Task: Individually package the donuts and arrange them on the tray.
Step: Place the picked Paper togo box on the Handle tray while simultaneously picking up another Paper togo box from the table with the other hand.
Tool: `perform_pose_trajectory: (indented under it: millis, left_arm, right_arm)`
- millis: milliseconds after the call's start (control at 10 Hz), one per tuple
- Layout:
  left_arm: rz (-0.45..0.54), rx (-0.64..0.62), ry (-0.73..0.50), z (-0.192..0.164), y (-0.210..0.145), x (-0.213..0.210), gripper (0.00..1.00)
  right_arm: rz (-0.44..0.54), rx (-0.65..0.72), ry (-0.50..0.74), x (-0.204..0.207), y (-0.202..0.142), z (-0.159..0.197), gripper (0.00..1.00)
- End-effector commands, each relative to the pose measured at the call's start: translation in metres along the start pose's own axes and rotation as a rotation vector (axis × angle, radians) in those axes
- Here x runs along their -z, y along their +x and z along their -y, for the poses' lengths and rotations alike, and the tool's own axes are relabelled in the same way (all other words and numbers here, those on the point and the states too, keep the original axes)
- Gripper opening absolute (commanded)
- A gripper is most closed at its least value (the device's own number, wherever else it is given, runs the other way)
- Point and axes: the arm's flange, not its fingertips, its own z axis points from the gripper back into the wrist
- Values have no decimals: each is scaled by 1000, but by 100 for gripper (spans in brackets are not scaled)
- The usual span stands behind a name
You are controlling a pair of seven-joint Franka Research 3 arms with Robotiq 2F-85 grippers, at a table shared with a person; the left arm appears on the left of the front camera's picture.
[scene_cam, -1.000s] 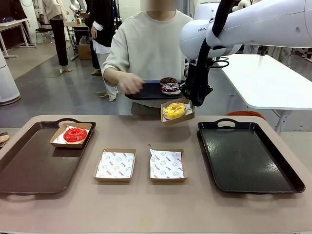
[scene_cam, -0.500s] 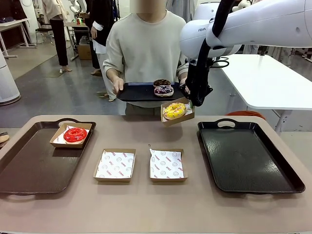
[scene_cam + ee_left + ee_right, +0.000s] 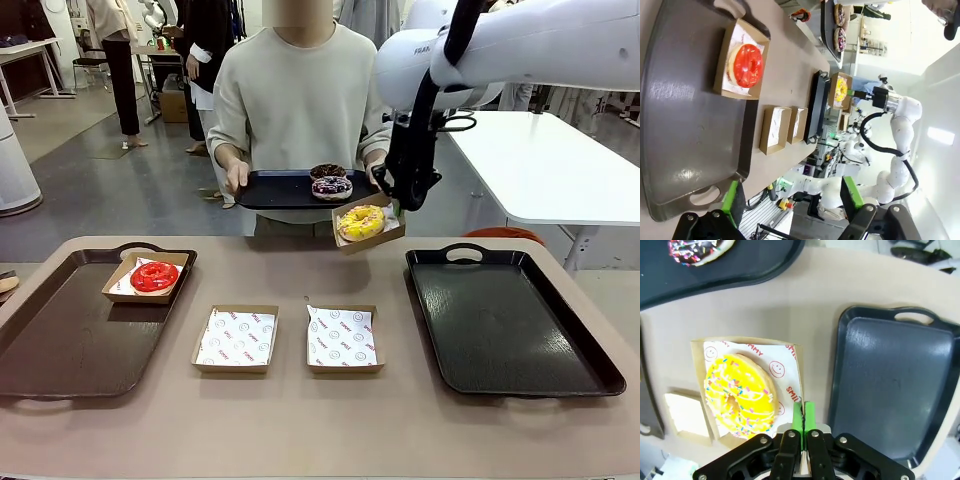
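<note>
Donuts lie so: the brown tray point(image 3: 60, 350) at left carries the boxed red donut point(image 3: 154, 276); the person's black tray point(image 3: 275, 190) carries the chocolate donut point(image 3: 327, 171) and purple donut point(image 3: 332, 187). Right gripper point(image 3: 393, 208) pinches the cardboard box point(image 3: 344, 244) of the yellow donut point(image 3: 361, 222) in the air; left gripper point(image 3: 790, 197) is spread, empty.

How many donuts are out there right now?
4. The red donut sits boxed on the left tray; the yellow donut is in a box the right gripper holds in the air; the purple donut and chocolate donut lie on the person's tray.
</note>
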Motion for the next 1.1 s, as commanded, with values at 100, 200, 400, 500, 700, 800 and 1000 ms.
perform_pose_trajectory:
  millis: [100,200,400,500,700,800,1000]
  left_arm:
    - [-80,44,166,71,-1,9,100]
    - [-87,62,241,93,1,19,100]
    - [-101,104,394,135,-5,53,100]
    - [-109,117,447,147,-8,68,100]
    - [-127,144,576,173,-14,112,100]
    - [-140,152,634,177,-17,134,100]
    - [-147,166,751,182,-23,180,100]
  right_arm:
    - [-2,3,104,-29,-31,76,1]
    - [4,23,102,-32,-39,100,1]
    - [17,30,91,-23,-58,143,1]
    - [19,33,85,-15,-63,159,1]
    - [31,39,114,2,-63,179,1]
    - [32,41,123,12,-61,185,1]
    - [5,64,117,34,-53,192,1]
